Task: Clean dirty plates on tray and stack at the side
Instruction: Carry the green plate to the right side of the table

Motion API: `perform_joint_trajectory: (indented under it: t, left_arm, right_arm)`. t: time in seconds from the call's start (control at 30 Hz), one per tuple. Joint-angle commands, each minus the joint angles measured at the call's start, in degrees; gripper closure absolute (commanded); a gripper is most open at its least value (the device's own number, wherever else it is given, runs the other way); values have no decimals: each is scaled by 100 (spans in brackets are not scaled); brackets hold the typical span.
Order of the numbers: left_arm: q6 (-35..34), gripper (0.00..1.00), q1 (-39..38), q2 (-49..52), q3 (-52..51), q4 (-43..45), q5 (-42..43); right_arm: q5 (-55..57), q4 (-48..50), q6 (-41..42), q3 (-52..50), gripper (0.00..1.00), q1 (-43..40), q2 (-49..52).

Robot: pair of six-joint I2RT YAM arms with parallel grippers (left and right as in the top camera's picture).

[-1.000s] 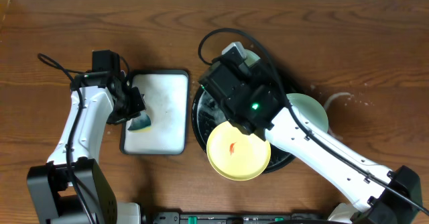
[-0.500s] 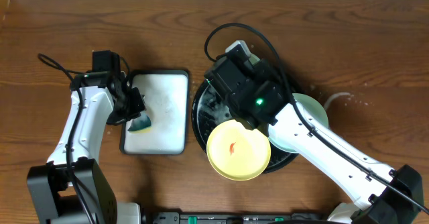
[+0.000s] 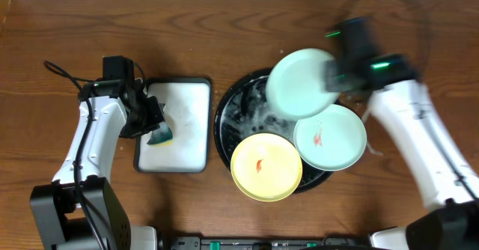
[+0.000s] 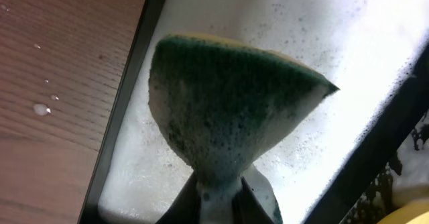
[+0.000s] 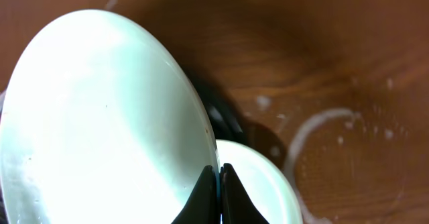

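One pale mint-green round plate (image 3: 301,82), clamped in the right pincer (image 5: 218,182), has been lifted from the glossy black round tray (image 3: 222,126), probably for stacking; green sponge (image 4: 228,110) clamped in left pincer (image 4: 218,196).

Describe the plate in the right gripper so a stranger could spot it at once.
Find the big round black tray beside the white tray. Of the three small plates over it, take the rearmost one, the mint-green plate pinched by the right gripper. Unlike the yellow plate and the other mint plate, it shows no red smear.
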Motion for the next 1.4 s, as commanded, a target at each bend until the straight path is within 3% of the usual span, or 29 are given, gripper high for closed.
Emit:
perform_joint_trajectory:
  t: [0.0,0.27,0.43,0.6,0.73,0.77,0.83,0.87,1.17,1.37]
  left_arm:
    - [79,92,28,0,-4,-9,55]
    - [79,92,28,0,-4,-35,55]
    - [76,92,28,0,-4,-33,55]
    - [76,92,28,0,-4,-31,55]
    - [79,92,28,0,-4,-31,55]
    - [79,92,28,0,-4,-31,55]
    - [76,92,28,0,-4,-31,55]
    - [76,92,28,0,-4,-33,55]
    - [76,92,28,0,-4,-31,55]
    - [76,92,28,0,-4,-31,55]
  right_arm:
    - [-1777,-151,229,17,99,-1292,-175]
    - [-2065,-518,-96,-186,99,-3934,247]
    - [-1547,-372,-111,-815,99,-4968,485]
    - [-1532,409,192,-1749,99,-5501,531]
    - [-1825,643,175,-1991,99,-5510,531]
    - [-1784,634,131,-1989,91,-5471,527]
    - [-1779,610,131,-1985,49,-5412,472]
    - [-1790,597,131,-1985,45,-5390,431]
    - [-2883,50,-627,-1987,46,-4448,-474]
    - [-1956,-546,-745,-2050,44,-3001,-616]
